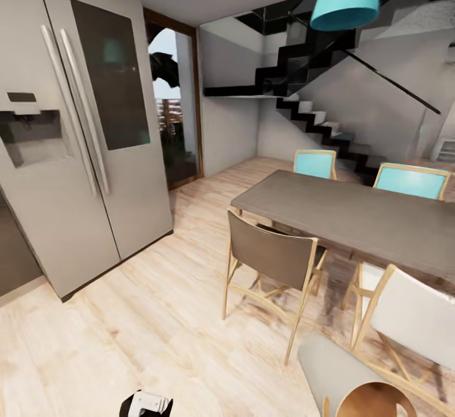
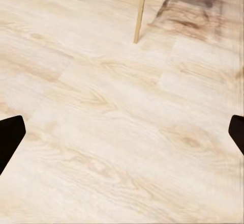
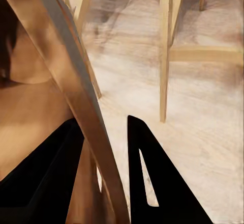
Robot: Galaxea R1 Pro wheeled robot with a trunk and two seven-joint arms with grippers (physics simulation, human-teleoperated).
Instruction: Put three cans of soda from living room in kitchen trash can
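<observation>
The right gripper (image 3: 101,122) is seen clamped on the wall of the tash can (image 3: 30,112), one dark finger inside against the brown lining and the other outside, with the pale rim passed between them. In the head view the bin is carried low at the robot's right, tipped over, so that its long axis slants and its brown mouth is turned towards the robot. It is judged to be lifted off the floor and held just beside a white chair (image 1: 411,316). The left gripper (image 2: 124,127) is spread wide and holds nothing, with pale wood floor (image 2: 122,81) beneath it. Further out, a grey dining table (image 1: 354,215) is set to the right and a tall fridge (image 1: 82,151) to the left. Which way the cans of soda lie from either gripper cannot be told; the free left arm is judged the one available for them.
</observation>
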